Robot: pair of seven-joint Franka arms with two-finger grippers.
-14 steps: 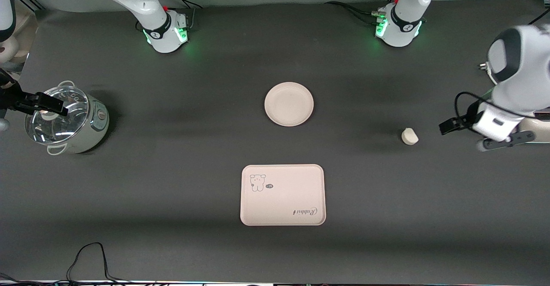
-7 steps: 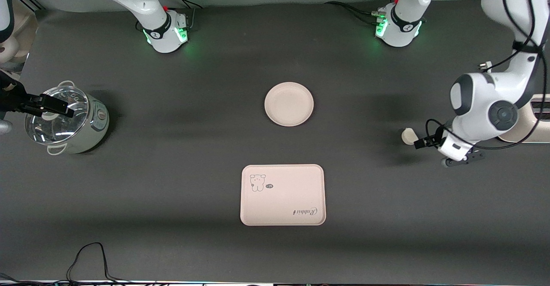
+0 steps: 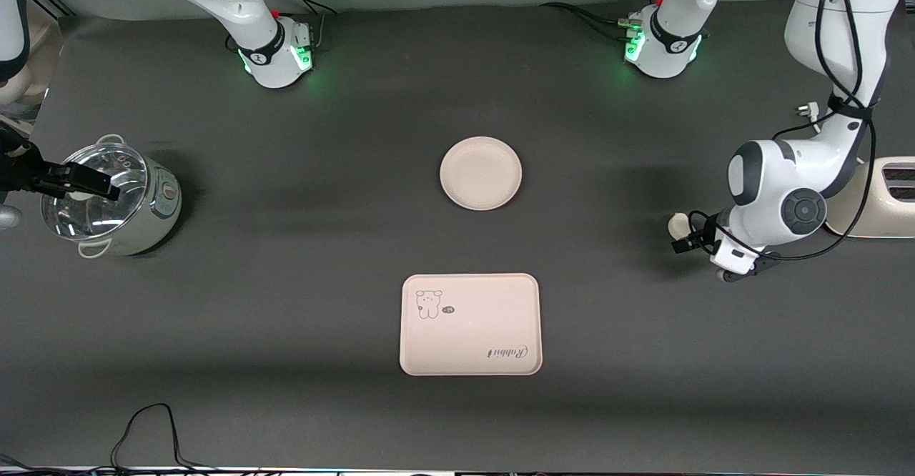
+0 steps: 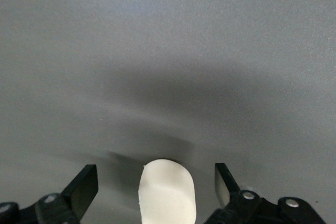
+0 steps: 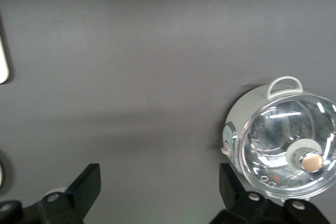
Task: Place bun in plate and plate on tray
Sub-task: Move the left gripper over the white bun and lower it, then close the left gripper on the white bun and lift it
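The bun [image 3: 675, 224] is a small off-white lump on the dark table toward the left arm's end. My left gripper [image 3: 688, 239] is down at it. In the left wrist view the bun [image 4: 167, 192] lies between the open fingers [image 4: 84, 187], touching neither, and my left gripper [image 4: 156, 178] is open. The round cream plate [image 3: 480, 173] lies empty mid-table. The pink-beige rabbit tray [image 3: 470, 324] lies nearer the front camera than the plate and is empty. My right gripper [image 3: 106, 185] waits open over the pot, shown open and empty in its wrist view [image 5: 160, 179].
A glass-lidded pot [image 3: 107, 199] stands at the right arm's end of the table and shows in the right wrist view [image 5: 283, 140]. A cream toaster-like appliance [image 3: 886, 201] stands at the left arm's end, close to the left arm. A cable [image 3: 146, 426] lies near the front edge.
My left arm has swung in from the table's end, and its open gripper has come down around the bun. The right gripper has barely shifted over the pot.
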